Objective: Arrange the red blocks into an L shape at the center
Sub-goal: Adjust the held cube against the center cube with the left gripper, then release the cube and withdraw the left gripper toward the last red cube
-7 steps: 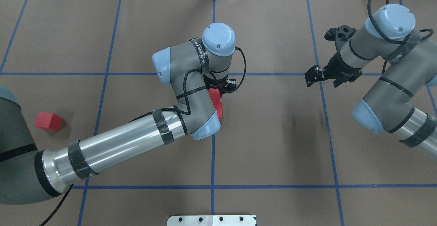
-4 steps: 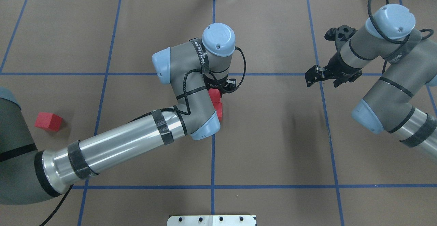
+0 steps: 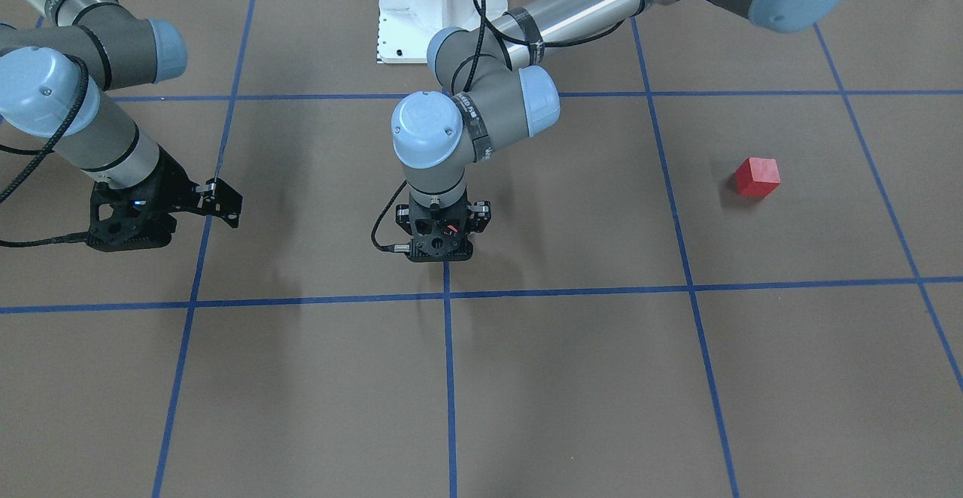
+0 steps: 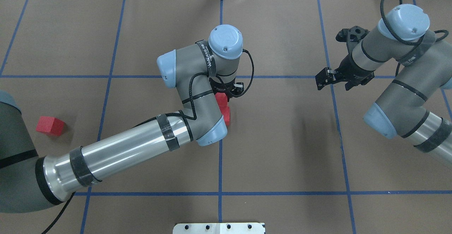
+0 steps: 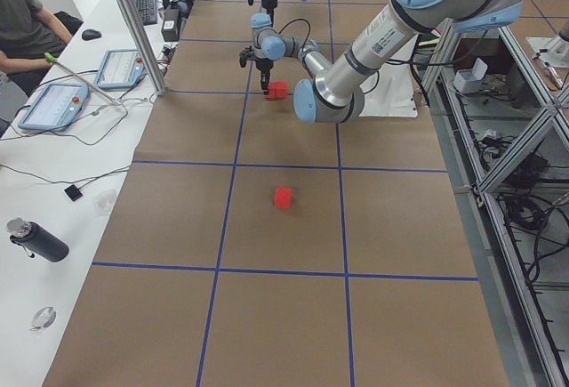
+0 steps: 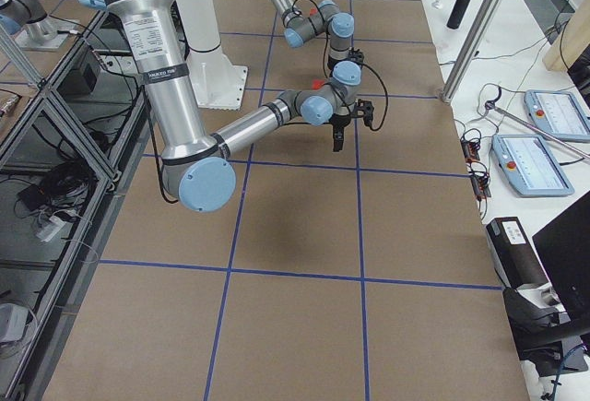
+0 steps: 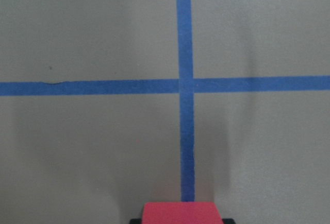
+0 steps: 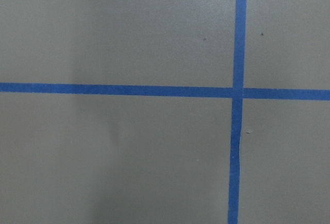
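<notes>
Left gripper (image 4: 229, 92): points straight down over the middle of the desk (image 4: 282, 138) and is largely hidden under its own wrist in the overhead view. The jaws are narrow and closed on the first red block (image 4: 221, 99). The left wrist view shows that block's top (image 7: 180, 212) at the bottom edge, with a dark sliver of finger tight against each side. It cannot be told whether the block rests on the desk or sits just off it.

Second red block (image 4: 226, 115): on the desk, directly on the robot's side of the first. From above the two read as one red patch. The left arm (image 4: 134, 145) covers part of the seam, so contact cannot be told. This block lies on the middle tape line (image 4: 220, 163), within the centre (image 4: 240, 121).

Third red block (image 4: 50, 125): alone on the desk, far to the robot's left and beyond the next tape line. It is well apart from the other two blocks and near the left arm's upper section. It sits flat on one face, with neither gripper touching it. The front view also shows it (image 3: 757, 177).

Right gripper (image 4: 322, 80): over the right part of the desk, just beside a tape crossing (image 4: 332, 76) and well apart from all three blocks. Its fingers read as one dark mass in the overhead and front views, so wide or narrow cannot be told. The right wrist view shows only brown desk and crossed blue tape.

Base plate (image 4: 219, 228): white, at the desk's near edge, on the middle line.

Layout: two blocks in line at the centre and one outlying; no L shape is formed.
</notes>
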You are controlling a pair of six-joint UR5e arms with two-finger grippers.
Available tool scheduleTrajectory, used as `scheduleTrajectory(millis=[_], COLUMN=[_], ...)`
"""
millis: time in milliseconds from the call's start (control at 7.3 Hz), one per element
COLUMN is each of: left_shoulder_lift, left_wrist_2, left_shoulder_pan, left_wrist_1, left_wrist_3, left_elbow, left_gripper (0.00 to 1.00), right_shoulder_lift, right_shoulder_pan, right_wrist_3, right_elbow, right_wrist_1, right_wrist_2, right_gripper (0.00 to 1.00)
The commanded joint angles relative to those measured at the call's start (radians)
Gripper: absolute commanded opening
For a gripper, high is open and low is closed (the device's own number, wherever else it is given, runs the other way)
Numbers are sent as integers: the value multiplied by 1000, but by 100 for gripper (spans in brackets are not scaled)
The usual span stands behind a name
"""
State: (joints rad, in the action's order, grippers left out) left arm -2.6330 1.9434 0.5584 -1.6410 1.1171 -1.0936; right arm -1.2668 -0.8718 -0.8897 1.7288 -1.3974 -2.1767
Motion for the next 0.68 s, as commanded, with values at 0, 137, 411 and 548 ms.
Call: scheduleTrajectory(millis=[0,137,411,548], left_shoulder_lift=[-1,-1,1,74], left_wrist_2=[-1,0,12,50], left_shoulder_pan=[3,8,44,73], left_wrist_1=[0,0,59,94], left_wrist_3=[3,7,18,9], left_elbow=[-5,-23,-101,-221], left_gripper=[99,100,100,100], right_shoulder_lift=[1,1,3,3], right_shoulder_pan=[-1,0,-1,-1], right_wrist_3=[0,0,0,0], right_elbow=[0,0,2,2], right_wrist_1=[0,0,0,0], right_wrist_2=[0,0,0,0], right_gripper=[100,100,100,100])
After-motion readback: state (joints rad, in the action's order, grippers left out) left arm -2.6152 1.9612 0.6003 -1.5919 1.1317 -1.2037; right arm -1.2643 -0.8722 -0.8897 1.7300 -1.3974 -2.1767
